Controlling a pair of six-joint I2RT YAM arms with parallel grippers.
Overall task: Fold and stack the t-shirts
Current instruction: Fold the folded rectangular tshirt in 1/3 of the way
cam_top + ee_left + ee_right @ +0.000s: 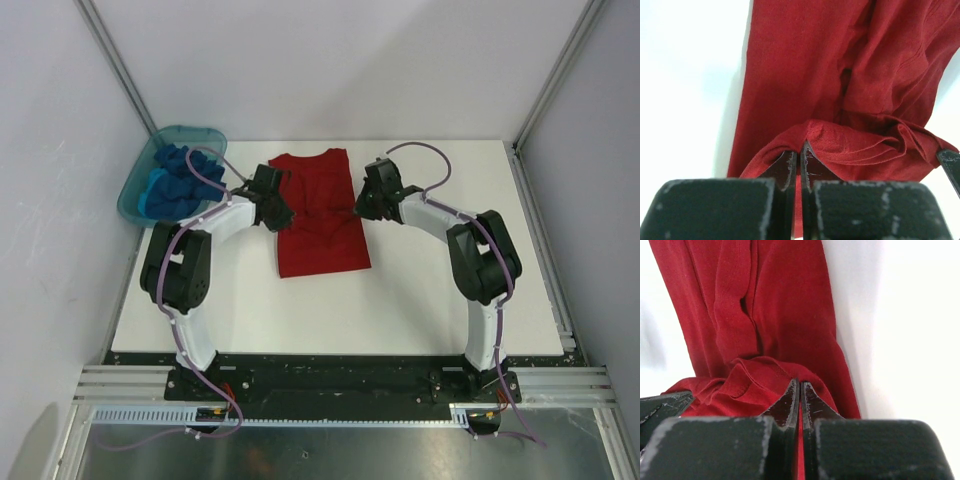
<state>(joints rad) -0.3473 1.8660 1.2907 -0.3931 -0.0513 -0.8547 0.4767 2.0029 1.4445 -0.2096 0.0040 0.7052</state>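
On white table (420, 300), rumpled soft red tee (322, 245), prob. half-folded

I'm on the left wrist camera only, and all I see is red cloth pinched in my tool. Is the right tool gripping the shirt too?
Observer: Yes. The right wrist view shows the right tool shut on a raised fold of the red shirt.
Operator: Where are the other shirts?
Observer: The blue shirts are bunched in a teal tub at the far left corner of the table, beyond the left arm.
Operator: Where along the shirt are we holding it?
Observer: From above, the left tool and the right tool pinch opposite side edges about halfway up; the near hem lies flat.
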